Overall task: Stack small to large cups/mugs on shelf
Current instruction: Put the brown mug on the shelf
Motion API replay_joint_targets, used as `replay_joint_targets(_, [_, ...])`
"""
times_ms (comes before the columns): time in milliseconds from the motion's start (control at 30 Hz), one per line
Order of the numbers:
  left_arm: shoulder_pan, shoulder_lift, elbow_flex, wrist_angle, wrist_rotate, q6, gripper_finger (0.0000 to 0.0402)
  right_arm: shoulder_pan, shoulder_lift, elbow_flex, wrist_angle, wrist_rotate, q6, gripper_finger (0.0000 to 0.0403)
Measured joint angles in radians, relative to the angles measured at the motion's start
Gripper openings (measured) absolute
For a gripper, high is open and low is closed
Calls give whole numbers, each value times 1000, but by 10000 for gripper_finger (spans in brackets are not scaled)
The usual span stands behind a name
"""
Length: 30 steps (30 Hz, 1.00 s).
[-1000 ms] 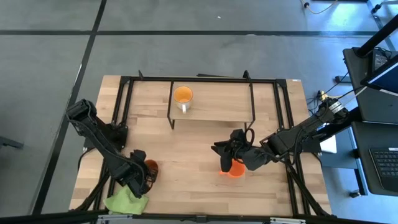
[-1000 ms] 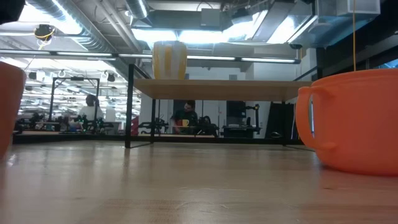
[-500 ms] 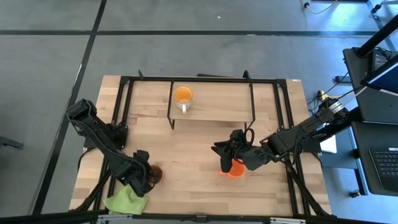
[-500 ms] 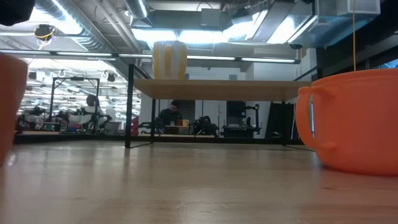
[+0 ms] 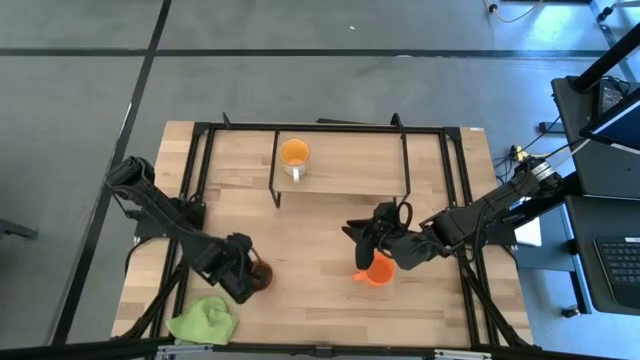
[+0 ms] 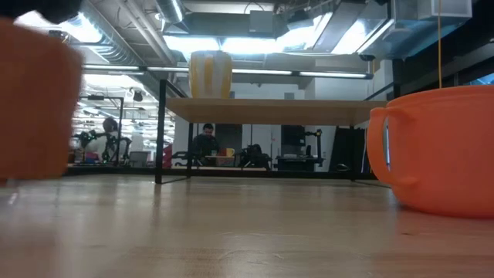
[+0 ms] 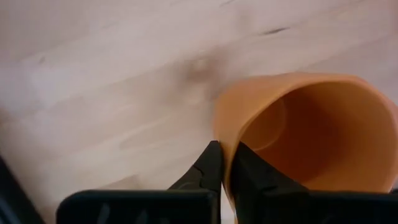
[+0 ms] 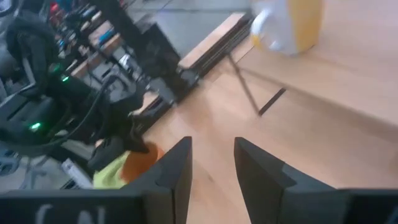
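Note:
The brown mug (image 5: 262, 277) is near the table's near left part, held by my left gripper (image 5: 248, 274), which is shut on it. In the left wrist view the mug (image 7: 311, 130) lies mouth toward the camera. The bright orange mug (image 5: 379, 270) stands on its base on the table (image 6: 432, 154). My right gripper (image 5: 362, 245) hovers open just beside and above it. The white mug with the yellow-orange inside (image 5: 294, 154) stands on the left end of the shelf (image 5: 350, 165), and the low view shows it there too (image 6: 210, 74). My left gripper pinches the brown mug's wall at the rim (image 7: 225, 140), one finger (image 7: 210, 165) outside and one finger (image 7: 252, 174) inside. The fingers come from the table's left side. In the low view the mug (image 6: 31, 100) looks lifted a little off the table.
A lime-green cloth (image 5: 205, 321) lies at the near left edge of the table, close on the near side of my left gripper. Black frame rails run around the table and the shelf's thin legs (image 5: 275, 190) stand on it. Bare wood lies between the two mugs.
My left gripper has carried the brown mug toward the table's right, away from the green cloth. In the low view the mug has come further into the picture from the left and risen a little. The orange mug and the white mug have stayed put.

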Motion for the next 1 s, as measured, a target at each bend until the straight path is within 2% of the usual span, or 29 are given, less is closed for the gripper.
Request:
replay_joint_targets(233, [117, 0, 173, -7, -53, 291, 9, 0, -60, 0, -55, 97, -2, 121])
replay_joint_targets(467, [273, 0, 405, -131, -89, 639, 9, 1, -118, 0, -77, 163, -28, 121])
replay_joint_targets(733, [470, 42, 644, -228, 21, 984, 9, 0, -131, 0, -75, 211, -51, 121])
replay_joint_targets(1000, [596, 249, 956, -384, 100, 1237, 9, -5, -131, 0, -76, 212, -52, 121])
